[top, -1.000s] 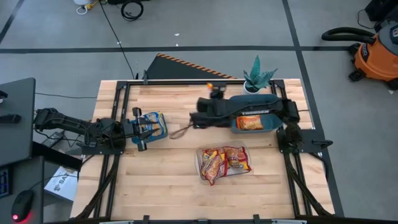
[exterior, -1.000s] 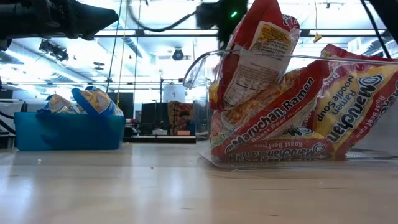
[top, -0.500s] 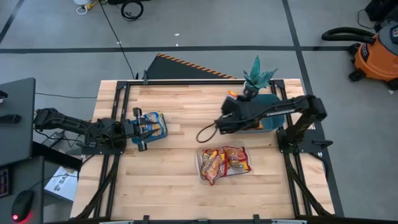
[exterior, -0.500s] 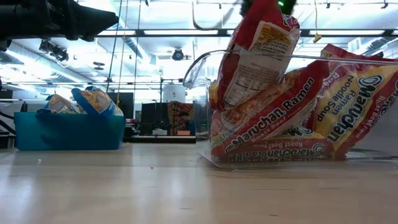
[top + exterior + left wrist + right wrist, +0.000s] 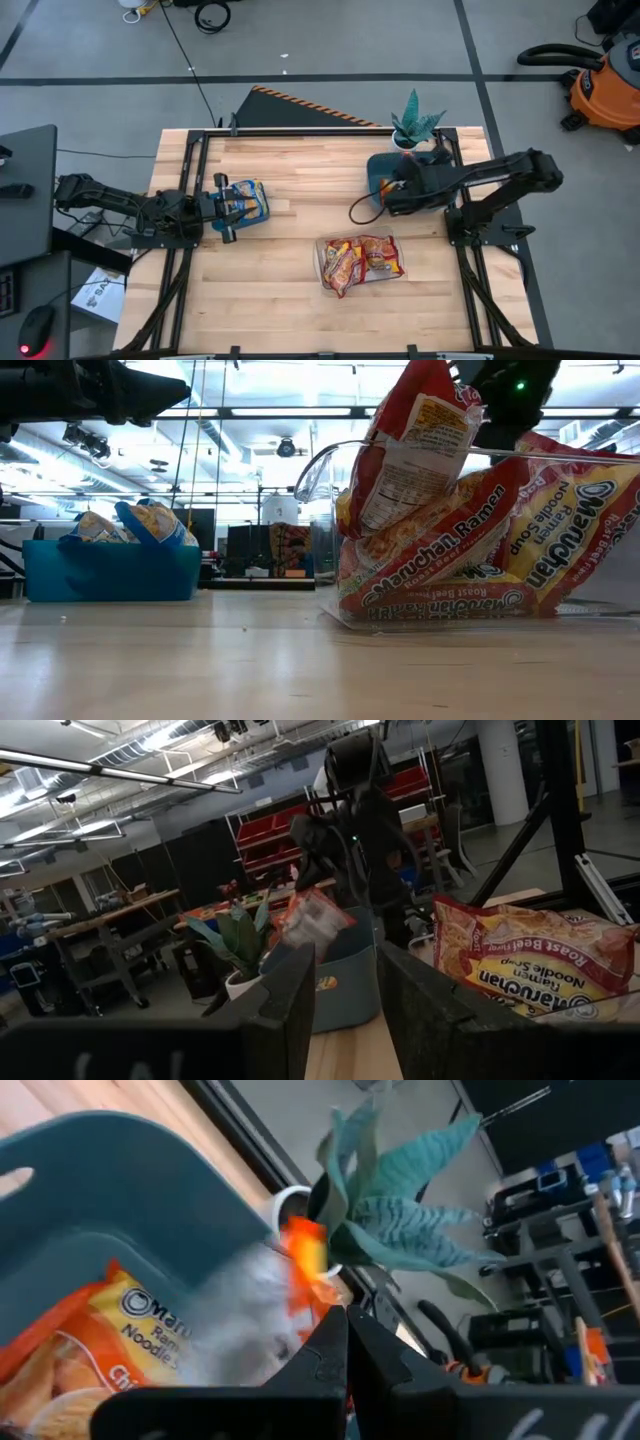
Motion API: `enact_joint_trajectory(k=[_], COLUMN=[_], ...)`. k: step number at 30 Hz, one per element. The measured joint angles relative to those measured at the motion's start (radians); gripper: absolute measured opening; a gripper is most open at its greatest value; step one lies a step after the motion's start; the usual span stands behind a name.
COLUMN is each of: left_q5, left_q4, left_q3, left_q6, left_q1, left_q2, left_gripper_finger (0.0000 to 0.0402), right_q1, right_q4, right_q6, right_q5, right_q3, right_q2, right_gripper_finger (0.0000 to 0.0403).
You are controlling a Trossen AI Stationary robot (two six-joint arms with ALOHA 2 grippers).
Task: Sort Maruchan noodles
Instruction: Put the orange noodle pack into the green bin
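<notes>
- A clear plastic container sits in the middle of the wooden table, toward the near side. It holds a heap of red-trimmed Maruchan noodles, labelled roast beef; in the low view one packet stands upright above the rim and the others lean against each other.
- A blue bin sits at the table's left side with blue-trimmed packets poking above its rim.
- A teal bin sits at the back right, just beside a potted plant. An orange-trimmed packet lies inside it.
- The right gripper hangs over the teal bin with its fingers pressed together; a blurred orange-and-white packet shows just past the fingertips, and whether it is held cannot be told.
- The left gripper hangs still well above the blue bin, its two fingers standing apart with nothing seen between them.
- An orange shop vacuum stands on the floor well beyond the table's right corner.
</notes>
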Motion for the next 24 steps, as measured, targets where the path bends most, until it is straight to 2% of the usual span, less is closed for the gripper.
enact_joint_trajectory(k=[8, 21, 24], left_q5=[0.000, 0.000, 0.000], left_q4=[0.000, 0.001, 0.001], left_q3=[0.000, 0.000, 0.000], left_q6=[0.000, 0.000, 0.000], left_q1=[0.000, 0.000, 0.000], left_q2=[0.000, 0.000, 0.000], left_gripper_finger=[0.0117, 0.0117, 0.0117], right_q1=[-0.029, -0.086, -0.090], right_q4=[-0.001, -0.001, 0.062], right_q6=[-0.035, -0.019, -0.037], right_q5=[-0.044, -0.097, -0.092], right_q3=[-0.042, -0.183, -0.204], right_q2=[-0.084, -0.092, -0.088], right_gripper_finger=[0.0005, 0.0005, 0.0005])
